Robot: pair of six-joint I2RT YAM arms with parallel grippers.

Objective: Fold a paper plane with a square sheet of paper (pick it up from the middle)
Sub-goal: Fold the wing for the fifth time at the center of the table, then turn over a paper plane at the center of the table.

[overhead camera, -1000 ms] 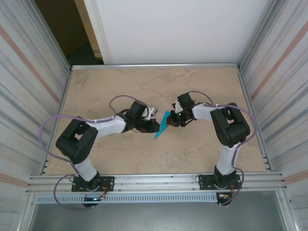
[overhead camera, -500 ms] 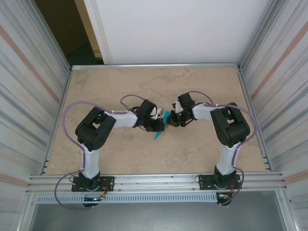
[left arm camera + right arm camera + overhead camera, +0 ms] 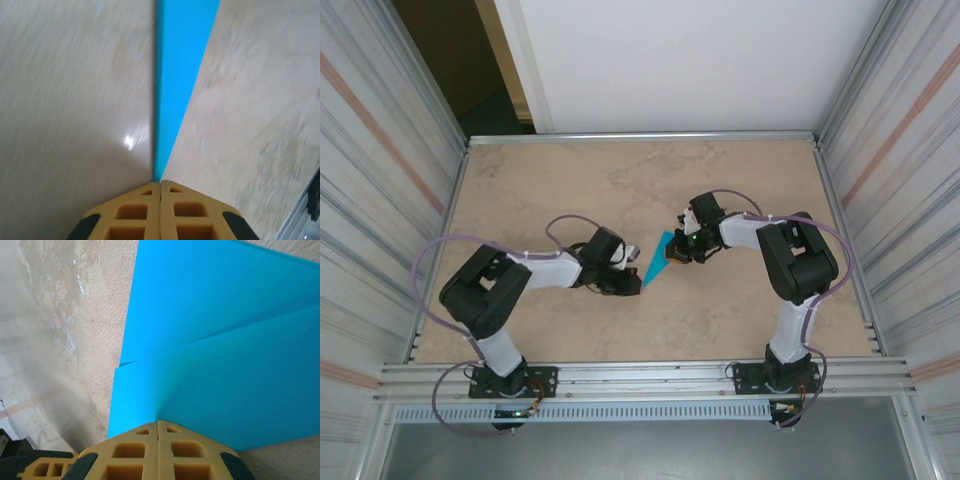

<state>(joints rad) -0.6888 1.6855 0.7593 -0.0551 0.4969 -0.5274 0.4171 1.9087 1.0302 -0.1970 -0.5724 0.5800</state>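
The square sheet of paper now lies folded as a narrow pointed turquoise paper plane [image 3: 657, 260] on the beige table, its point toward the near left. My left gripper [image 3: 634, 283] is shut, its yellow tips [image 3: 160, 184] meeting right at the paper's thin point [image 3: 180, 75]. My right gripper [image 3: 678, 252] is shut at the wide end. Its tips [image 3: 158, 422] sit on the edge of the layered blue paper [image 3: 225, 340], where two overlapping flaps show. I cannot tell whether either gripper pinches the paper or just presses on it.
Bare marbled tabletop [image 3: 740, 180] stretches behind and to both sides of the arms. Ribbed metal walls [image 3: 380, 200] close in the left and right, and an aluminium rail [image 3: 640, 380] runs along the near edge. The right arm's elbow [image 3: 800, 262] stands right of the paper.
My left gripper reached further up along the paper, then slid back toward the near left to the paper's point. More of the blue paper shows now. The right gripper has stayed put.
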